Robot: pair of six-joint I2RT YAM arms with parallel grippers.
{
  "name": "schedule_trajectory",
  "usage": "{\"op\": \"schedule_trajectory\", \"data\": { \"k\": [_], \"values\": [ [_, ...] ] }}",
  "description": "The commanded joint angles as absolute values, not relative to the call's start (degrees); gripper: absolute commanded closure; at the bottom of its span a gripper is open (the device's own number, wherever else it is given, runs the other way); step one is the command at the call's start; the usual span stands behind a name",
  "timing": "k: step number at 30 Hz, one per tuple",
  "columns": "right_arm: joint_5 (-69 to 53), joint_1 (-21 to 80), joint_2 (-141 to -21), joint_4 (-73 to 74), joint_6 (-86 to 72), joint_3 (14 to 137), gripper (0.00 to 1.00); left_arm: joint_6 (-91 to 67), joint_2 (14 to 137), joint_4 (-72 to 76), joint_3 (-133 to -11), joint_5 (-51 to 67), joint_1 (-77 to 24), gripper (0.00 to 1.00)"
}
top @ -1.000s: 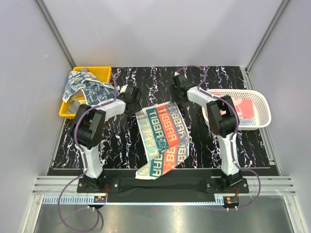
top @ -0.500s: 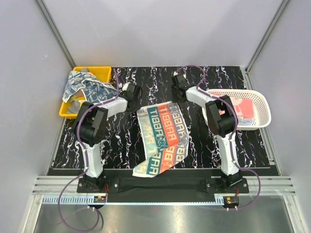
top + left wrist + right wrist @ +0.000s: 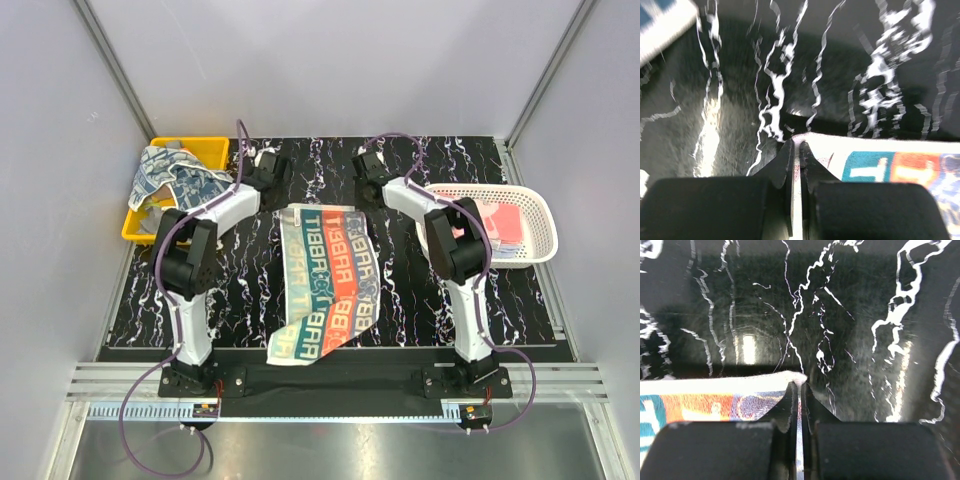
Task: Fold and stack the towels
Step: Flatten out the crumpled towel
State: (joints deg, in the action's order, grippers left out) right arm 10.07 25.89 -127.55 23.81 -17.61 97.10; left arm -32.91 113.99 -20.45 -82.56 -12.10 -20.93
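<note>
**Both claws pinch the far corners of the lettered towel**

The left claw (image 3: 796, 145) is clenched, its two black fingers pressed together on the far left corner of the lettered towel (image 3: 325, 280). From its wrist camera, the pale hem runs right into the seam between the fingers, and a teal block and an orange block of print show just to one side. The right claw (image 3: 799, 386) is clenched the same way on the far right corner of the same towel. The white edge of the cloth ends exactly at its fingertips, with orange and blue print trailing off beside it.

From above, the lettered towel lies flat and slightly askew on the black, white-veined counter (image 3: 420, 290), in stripes of teal, beige and orange with large letters. Its far edge stretches between the two claws. Its near end reaches the counter's near edge between the arm bases.

Well to the left of the lettered towel and a little farther back sits a yellow bin (image 3: 205, 150), with a blue-patterned towel (image 3: 175, 180) crumpled in it and spilling over its rim. Well to the right of the lettered towel stands a white mesh basket (image 3: 535, 255) holding a pink towel (image 3: 500, 220).
</note>
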Motion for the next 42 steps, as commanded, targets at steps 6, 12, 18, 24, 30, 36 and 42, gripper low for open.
{"op": "schedule_trajectory", "data": {
  "k": [6, 12, 18, 24, 30, 36, 42],
  "values": [
    [13.27, 26.19, -115.85, 25.84, -18.28, 95.03, 1.00, -27.86, 101.87, -23.29, -84.73, -14.06, -20.21, 1.00],
    [12.22, 26.28, -105.67, 24.26, -19.86, 86.16, 1.00, -29.35, 93.02, -22.59, -76.21, -11.17, -21.18, 1.00],
    [9.76, 26.63, -92.06, 22.59, -20.57, 78.76, 1.00, -28.57, 80.79, -22.32, -70.40, -11.78, -24.69, 1.00],
    [7.65, 27.42, -80.79, 25.75, -18.90, 81.55, 1.00, -27.34, 71.90, -24.78, -73.81, -12.30, -25.66, 1.00],
    [7.64, 27.42, -81.02, 27.60, -15.83, 90.07, 1.00, -24.97, 73.56, -25.49, -80.59, -14.85, -25.66, 1.00],
    [9.84, 27.42, -84.28, 26.02, -12.05, 96.05, 1.00, -23.56, 75.93, -21.98, -86.21, -17.32, -25.40, 1.00],
    [10.11, 27.42, -82.10, 27.50, -11.86, 98.53, 1.00, -23.64, 72.52, -22.06, -90.35, -13.10, -25.58, 1.00]
  ]
}}
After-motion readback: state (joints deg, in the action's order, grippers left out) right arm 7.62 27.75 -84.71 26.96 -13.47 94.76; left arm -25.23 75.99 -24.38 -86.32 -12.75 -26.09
